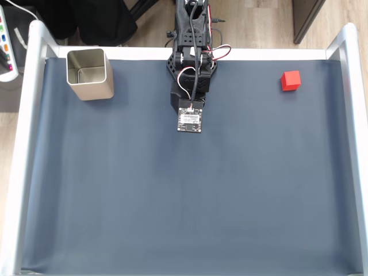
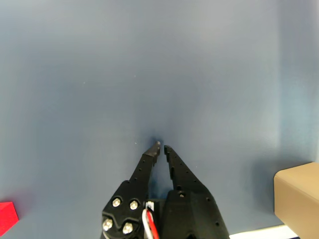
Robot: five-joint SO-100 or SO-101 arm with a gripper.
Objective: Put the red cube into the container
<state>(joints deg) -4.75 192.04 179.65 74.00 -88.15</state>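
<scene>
The red cube (image 1: 291, 80) rests on the dark blue mat near the back right in the fixed view. In the wrist view the red cube (image 2: 7, 217) peeks in at the bottom left corner. The container (image 1: 89, 73), a beige-silver metal tin, stands upright and empty at the back left; in the wrist view a corner of the container (image 2: 299, 196) shows at the lower right. My arm (image 1: 190, 86) is folded at the back centre, between the two and touching neither. My gripper (image 2: 161, 146) is shut just above the mat, its black fingertips nearly meeting with nothing between them.
A white frame borders the mat, with a rail on the left (image 1: 23, 155) and one on the right (image 1: 356, 115). The mat (image 1: 184, 201) stretches wide toward the front edge. A white device (image 1: 6, 40) lies outside the frame at the far left.
</scene>
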